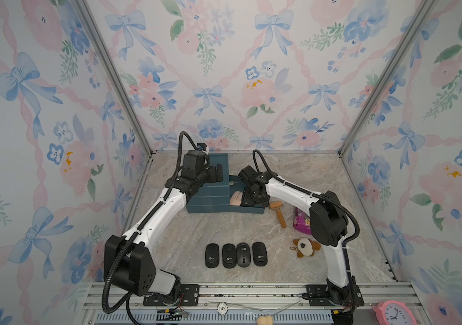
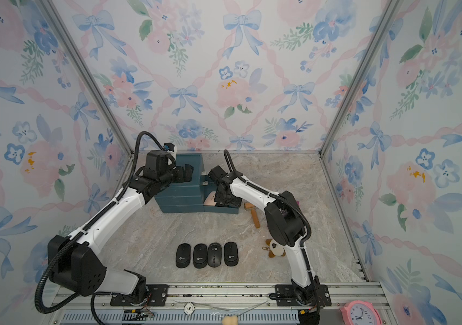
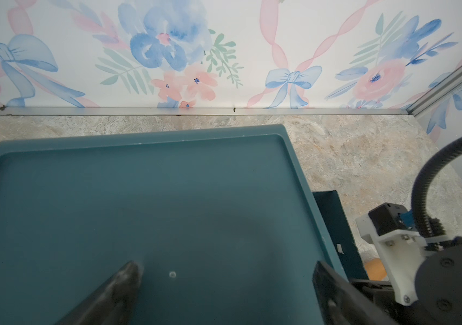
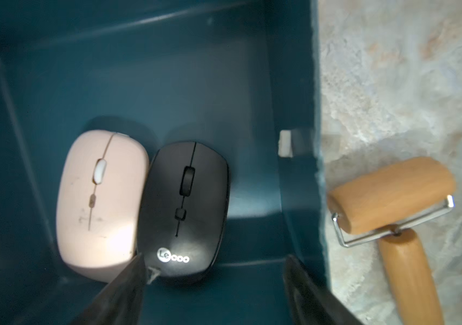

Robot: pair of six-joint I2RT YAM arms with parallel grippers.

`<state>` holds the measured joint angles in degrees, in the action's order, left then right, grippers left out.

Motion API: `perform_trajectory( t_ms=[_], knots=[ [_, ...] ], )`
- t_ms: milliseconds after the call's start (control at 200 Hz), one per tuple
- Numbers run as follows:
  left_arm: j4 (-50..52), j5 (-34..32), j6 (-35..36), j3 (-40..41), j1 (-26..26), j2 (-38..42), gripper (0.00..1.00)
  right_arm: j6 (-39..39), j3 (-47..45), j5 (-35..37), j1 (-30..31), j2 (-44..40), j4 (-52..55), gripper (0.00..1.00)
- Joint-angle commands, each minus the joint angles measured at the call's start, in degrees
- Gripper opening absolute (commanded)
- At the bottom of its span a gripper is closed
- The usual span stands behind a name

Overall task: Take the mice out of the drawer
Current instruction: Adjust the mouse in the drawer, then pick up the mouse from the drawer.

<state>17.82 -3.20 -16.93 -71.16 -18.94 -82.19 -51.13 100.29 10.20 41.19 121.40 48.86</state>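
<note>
A blue cabinet (image 1: 204,202) has its drawer (image 4: 297,183) open at 3 o'clock. The left pincer (image 3: 225,267) gapes empty above the cabinet. The right pincer (image 4: 215,261), wide and holding nothing, straddles the black mouse (image 4: 184,208) in the drawer, the pink mouse (image 4: 97,202) pressed alongside. At the cabinet's 6 o'clock sit four black mice (image 1: 229,255); a roller (image 4: 392,194) flanks the drawer.

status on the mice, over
Left pincer open over cabinet top. Right pincer open in drawer, lined up on black mouse. Pink mouse touching it. Four black mice out on table.
</note>
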Motion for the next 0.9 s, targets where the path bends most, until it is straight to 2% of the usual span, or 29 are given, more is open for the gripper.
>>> perform_trajectory(
  t_ms=[0,275,895],
  knots=[
    [3.5,1.0,-0.1,0.0,0.4,-1.7,0.98,0.9,-0.4,-1.3,-0.4,0.8,0.2,0.76],
    [3.5,0.9,0.1,0.0,0.3,-1.6,0.98,1.2,-0.6,-3.0,-0.7,2.1,-4.0,0.77],
    [3.5,0.5,0.4,-0.1,0.3,-2.1,0.98,1.4,7.9,-2.5,-0.5,11.3,-0.8,0.74]
  ],
)
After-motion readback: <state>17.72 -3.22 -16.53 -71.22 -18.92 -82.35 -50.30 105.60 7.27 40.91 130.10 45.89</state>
